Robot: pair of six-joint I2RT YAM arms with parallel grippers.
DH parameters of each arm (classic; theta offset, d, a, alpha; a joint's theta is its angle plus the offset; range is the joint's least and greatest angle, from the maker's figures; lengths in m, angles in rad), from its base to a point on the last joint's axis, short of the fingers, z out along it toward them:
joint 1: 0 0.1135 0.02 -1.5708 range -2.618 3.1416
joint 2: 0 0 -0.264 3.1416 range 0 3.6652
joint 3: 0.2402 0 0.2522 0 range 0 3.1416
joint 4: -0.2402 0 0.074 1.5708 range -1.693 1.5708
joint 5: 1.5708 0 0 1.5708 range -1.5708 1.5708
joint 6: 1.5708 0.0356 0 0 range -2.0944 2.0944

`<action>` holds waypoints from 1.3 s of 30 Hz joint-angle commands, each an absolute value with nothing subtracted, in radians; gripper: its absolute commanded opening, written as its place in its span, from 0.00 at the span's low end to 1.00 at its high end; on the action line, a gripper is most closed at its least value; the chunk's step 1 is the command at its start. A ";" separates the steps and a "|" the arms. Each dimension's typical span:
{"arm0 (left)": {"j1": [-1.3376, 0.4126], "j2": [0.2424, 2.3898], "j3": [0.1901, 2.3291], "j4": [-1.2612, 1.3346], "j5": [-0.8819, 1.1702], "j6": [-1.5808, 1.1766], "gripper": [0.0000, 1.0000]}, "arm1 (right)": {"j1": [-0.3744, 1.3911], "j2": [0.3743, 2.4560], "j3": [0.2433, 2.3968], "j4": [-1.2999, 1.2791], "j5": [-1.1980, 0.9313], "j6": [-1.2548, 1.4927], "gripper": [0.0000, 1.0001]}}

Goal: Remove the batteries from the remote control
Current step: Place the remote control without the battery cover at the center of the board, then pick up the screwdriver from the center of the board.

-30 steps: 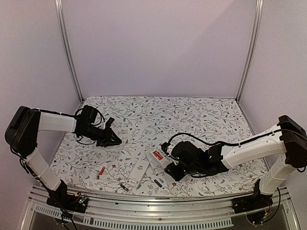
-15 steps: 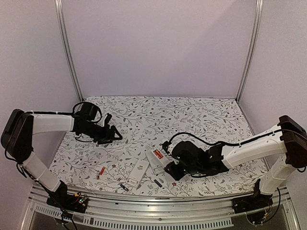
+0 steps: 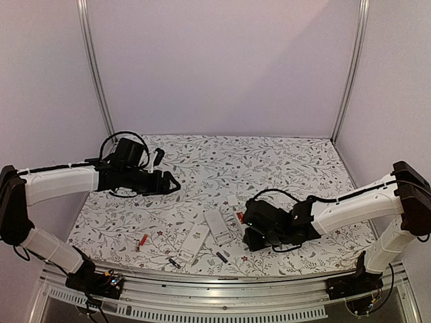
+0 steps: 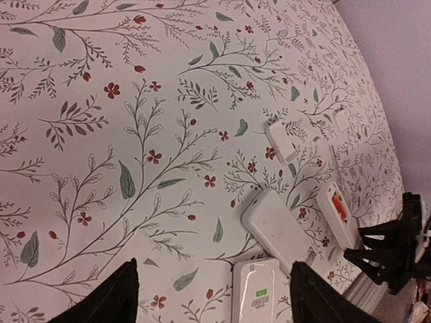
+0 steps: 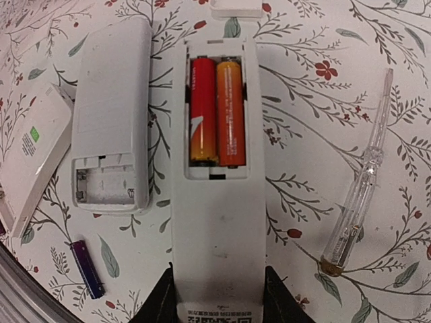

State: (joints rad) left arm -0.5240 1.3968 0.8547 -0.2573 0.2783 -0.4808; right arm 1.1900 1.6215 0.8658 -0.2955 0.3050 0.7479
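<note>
Floral tablecloth (image 3: 283, 161) covers a table between pale lilac walls. The right gripper (image 5: 217, 299) is clamped on the near end of a white remote control (image 5: 219, 215). Its open bay holds a red battery (image 5: 202, 111) and an orange battery (image 5: 230, 111) side by side. The left gripper (image 4: 214, 303) hovers above the cloth, fingers wide apart, empty.

The step appears to be moving the loaded remote to the right and setting it down. Next, the right gripper likely needs to let go of the remote.

- Three remotes: the held one, an emptied remote (image 5: 111, 121) and a third remote (image 5: 30, 155).
- Three loose cells: a loose red battery (image 3: 142, 239), a dark battery (image 3: 174, 262) and a second dark battery (image 3: 221, 256).
- One clear pen-like tool (image 5: 357, 195).
- Three detached covers (image 5: 236, 7).
</note>
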 commanded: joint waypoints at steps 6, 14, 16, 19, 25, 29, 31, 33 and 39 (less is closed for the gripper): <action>-0.562 1.376 0.822 -0.213 0.267 -0.511 0.77 | 1.186 1.670 0.922 -0.397 0.283 0.916 0.19; -0.570 1.360 0.810 -0.206 0.265 -0.517 0.77 | 1.186 1.696 0.948 -0.405 0.277 0.909 0.44; -0.571 1.356 0.819 -0.211 0.265 -0.513 0.77 | 1.186 1.686 0.950 -0.407 0.281 0.908 0.52; -0.571 1.349 0.840 -0.234 0.265 -0.495 0.78 | 1.186 1.667 0.948 -0.412 0.288 0.907 0.63; -0.555 1.325 0.942 -0.306 0.262 -0.416 0.81 | 1.169 1.594 0.938 -0.474 0.347 0.916 0.68; -0.487 1.323 1.035 -0.342 0.309 -0.371 0.81 | 1.111 1.539 0.891 -0.491 0.348 0.924 0.62; -0.442 1.321 1.060 -0.332 0.324 -0.365 0.81 | 1.078 1.523 0.870 -0.494 0.345 0.930 0.59; -0.409 1.317 1.067 -0.308 0.309 -0.361 0.81 | 1.050 1.519 0.853 -0.495 0.339 0.930 0.55; -0.398 1.300 0.992 -0.283 0.248 -0.355 0.81 | 1.015 1.566 0.858 -0.476 0.320 0.914 0.46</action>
